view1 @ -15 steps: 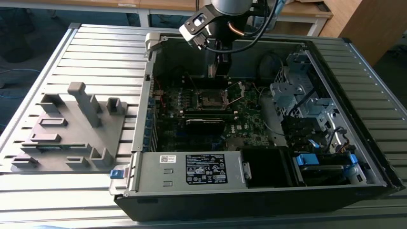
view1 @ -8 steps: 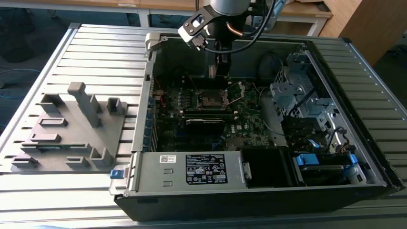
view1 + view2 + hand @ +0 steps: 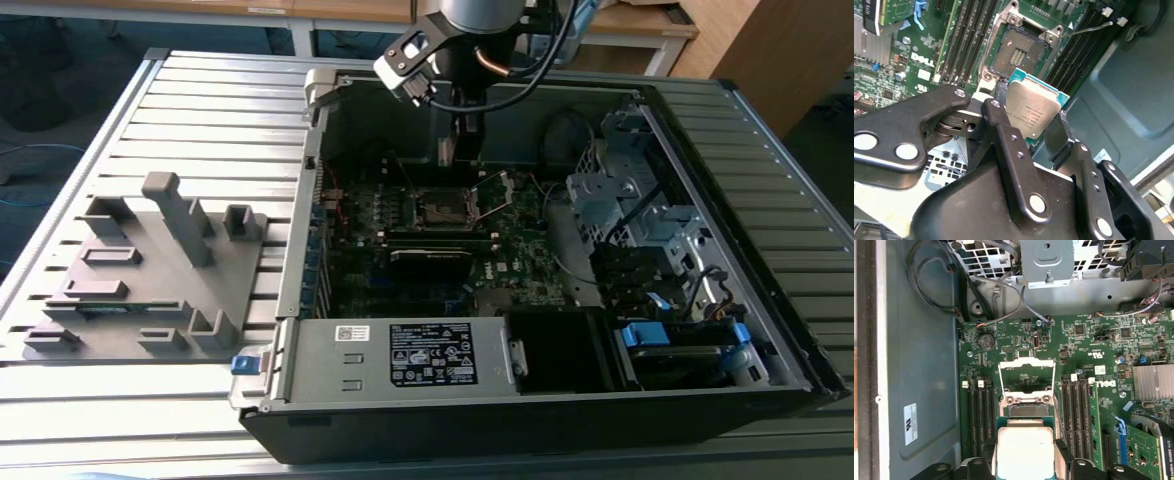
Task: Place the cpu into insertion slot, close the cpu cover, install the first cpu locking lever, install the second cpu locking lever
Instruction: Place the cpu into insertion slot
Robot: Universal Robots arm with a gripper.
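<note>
Over the green board (image 3: 1004, 342) | fingers (image 3: 996, 120) pinched shut on the cpu (image 3: 1034, 112) | cpu hovered above the insertion slot (image 3: 1016, 52), unseated | cpu cover (image 3: 1026, 361) stood open | judged: keep level, square to socket, lower straight.

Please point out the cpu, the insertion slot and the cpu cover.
cpu (image 3: 1031, 112): second wrist view, middle of its silver top.
insertion slot (image 3: 1016, 52): second wrist view, its dark centre.
cpu cover (image 3: 1026, 362): first wrist view, free edge of the open frame.
</note>
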